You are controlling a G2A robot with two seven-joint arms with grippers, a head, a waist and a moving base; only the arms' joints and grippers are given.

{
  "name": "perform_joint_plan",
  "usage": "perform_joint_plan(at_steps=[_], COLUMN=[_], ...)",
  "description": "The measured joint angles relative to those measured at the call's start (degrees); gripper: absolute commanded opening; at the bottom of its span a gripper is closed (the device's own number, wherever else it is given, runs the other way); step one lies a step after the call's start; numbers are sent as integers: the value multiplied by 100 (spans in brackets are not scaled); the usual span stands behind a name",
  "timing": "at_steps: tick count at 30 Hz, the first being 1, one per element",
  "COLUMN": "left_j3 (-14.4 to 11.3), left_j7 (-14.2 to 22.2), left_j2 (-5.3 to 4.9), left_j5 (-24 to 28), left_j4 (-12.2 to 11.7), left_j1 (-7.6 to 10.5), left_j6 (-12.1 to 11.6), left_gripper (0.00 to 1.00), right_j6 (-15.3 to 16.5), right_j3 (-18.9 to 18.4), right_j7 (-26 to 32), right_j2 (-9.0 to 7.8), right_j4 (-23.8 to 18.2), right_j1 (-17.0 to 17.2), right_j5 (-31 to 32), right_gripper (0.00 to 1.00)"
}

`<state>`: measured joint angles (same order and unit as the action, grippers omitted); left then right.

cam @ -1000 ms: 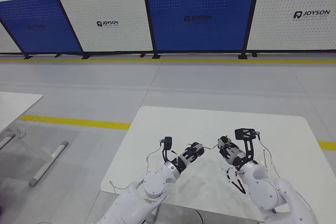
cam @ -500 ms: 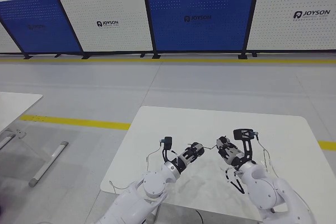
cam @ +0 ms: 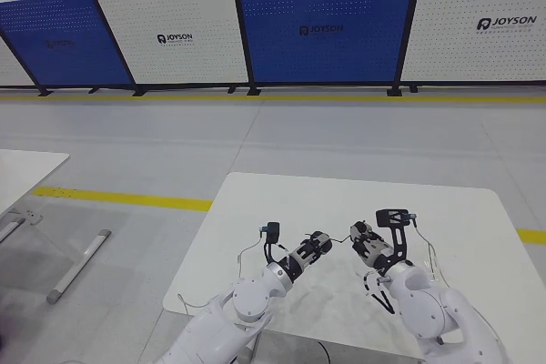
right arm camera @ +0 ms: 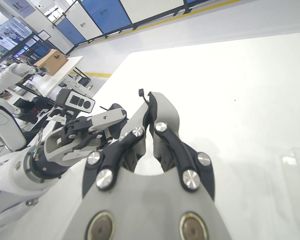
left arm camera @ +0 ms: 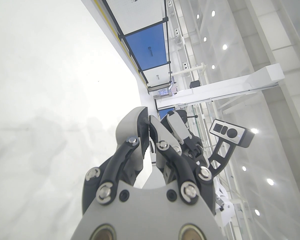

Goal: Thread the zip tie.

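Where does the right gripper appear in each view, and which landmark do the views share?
Top view: right gripper above the table, facing the left gripper.
Left wrist view: right gripper just behind the left gripper.
Right wrist view: right gripper in front, shut on the zip tie.
Shared landmark: the blue wall panels.

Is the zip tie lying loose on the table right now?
No, the right gripper pinches the zip tie, whose head pokes out just past it.

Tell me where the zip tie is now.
The zip tie spans between the left hand and right hand, both shut on it, over the near half of the table; its head pokes past the right tips.
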<state>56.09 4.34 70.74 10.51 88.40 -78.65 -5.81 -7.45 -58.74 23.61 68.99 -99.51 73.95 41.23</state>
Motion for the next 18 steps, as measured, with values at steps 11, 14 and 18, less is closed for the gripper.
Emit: perform_joint_plan(at_steps=[11,14,18], left_j3=[0,0,0], left_j7=[0,0,0], left_j2=[0,0,0], left_j5=[0,0,0], left_j4=[0,0,0], left_j1=[0,0,0], left_j6=[0,0,0], left_gripper=[0,0,0], right_j6=[72,93,114], right_j3=[-118,-155,-152], right_j7=[-75,-61,-17], right_j2=[18,19,32], right_j4=[-92,-110,-87], right_j1=[132,164,158], right_j5=[41,49,64], right_gripper=[0,0,0])
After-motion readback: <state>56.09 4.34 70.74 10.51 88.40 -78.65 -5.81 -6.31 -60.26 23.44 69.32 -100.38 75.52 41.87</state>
